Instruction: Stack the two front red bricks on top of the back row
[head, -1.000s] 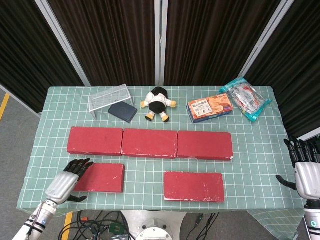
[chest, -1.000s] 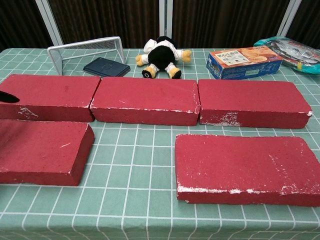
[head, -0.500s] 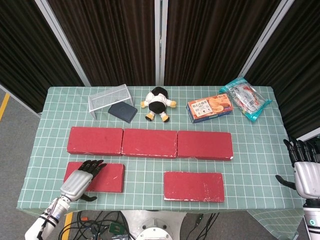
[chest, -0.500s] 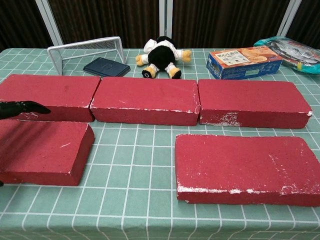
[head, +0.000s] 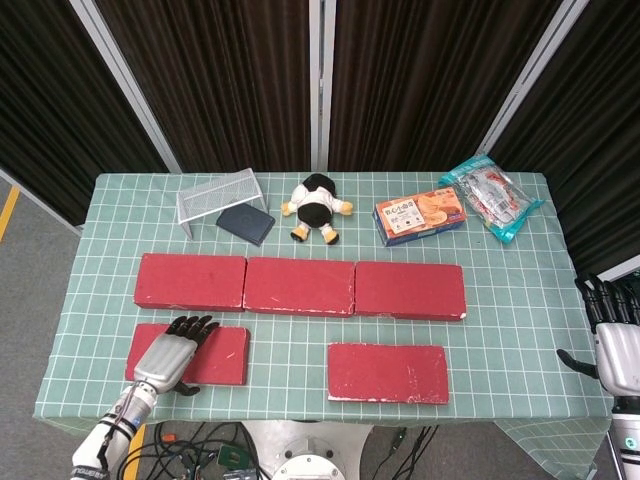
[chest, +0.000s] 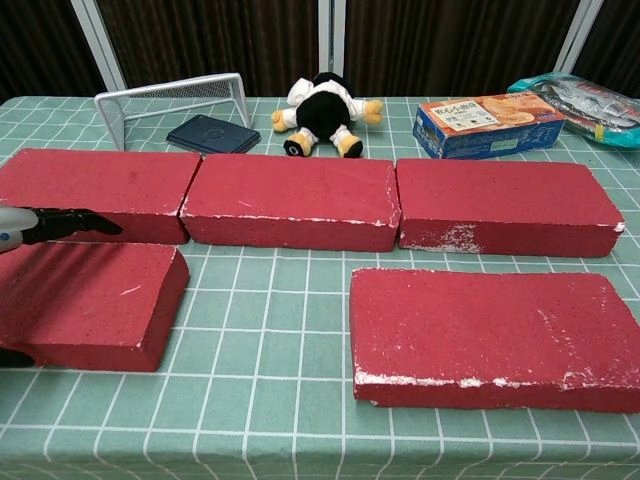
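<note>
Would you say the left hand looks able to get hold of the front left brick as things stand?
Probably yes. The left hand is already over the front left brick, fingers spread above its top, and nothing lies on the brick or beside it in the way. Whether it touches yet is unclear.

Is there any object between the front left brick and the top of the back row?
Nothing visible: only bare tablecloth separates the front left brick from the back row, whose tops carry nothing.
</note>
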